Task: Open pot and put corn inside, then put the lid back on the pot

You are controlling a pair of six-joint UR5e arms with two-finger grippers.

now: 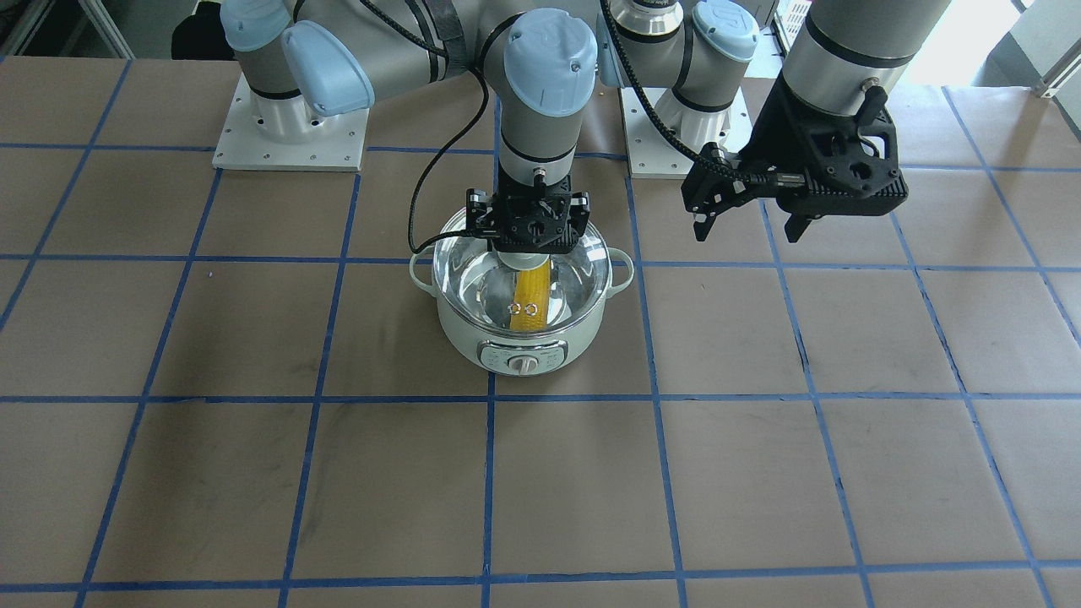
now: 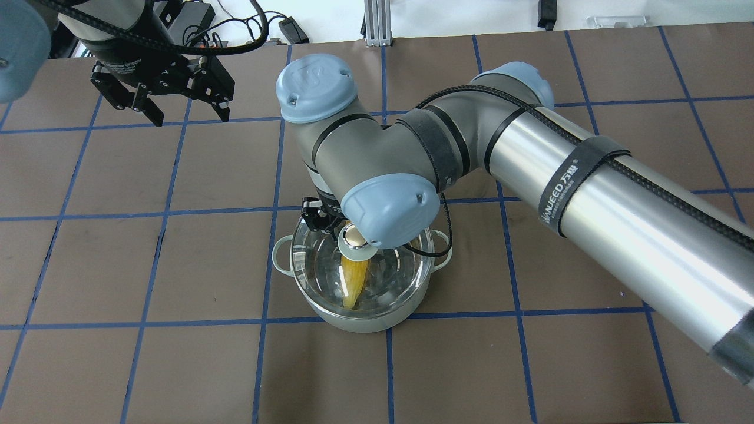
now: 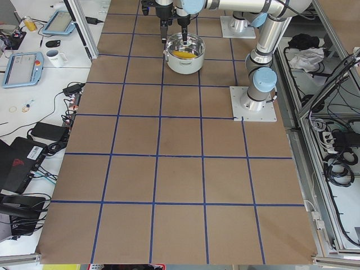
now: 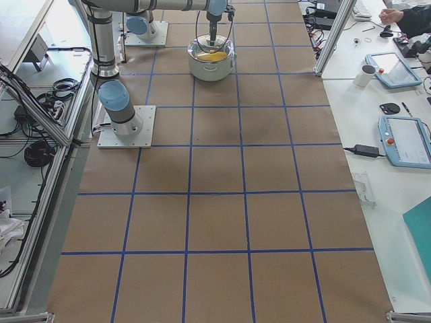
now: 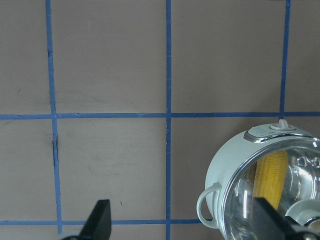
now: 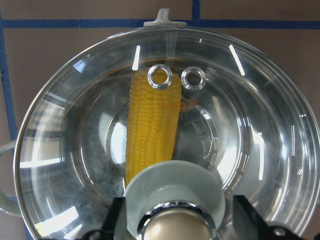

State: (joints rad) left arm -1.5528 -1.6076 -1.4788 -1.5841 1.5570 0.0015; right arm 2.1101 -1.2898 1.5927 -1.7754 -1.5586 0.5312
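The mint-green pot (image 1: 524, 346) stands mid-table with the corn (image 1: 530, 295) lying in its steel bowl. The glass lid (image 1: 566, 283) sits on the pot. In the right wrist view the corn (image 6: 152, 130) shows through the lid (image 6: 260, 125), and the lid's pale knob (image 6: 172, 190) lies between the fingers. My right gripper (image 1: 525, 252) hangs straight over the knob, its jaws open on either side of it. My left gripper (image 1: 747, 224) is open and empty, raised beside the pot; the left wrist view shows the pot (image 5: 225, 160) at lower right.
The brown table top carries a grid of blue tape (image 1: 490, 397). The two arm base plates (image 1: 291, 135) stand behind the pot. A bench with tablets and a mug flanks the table.
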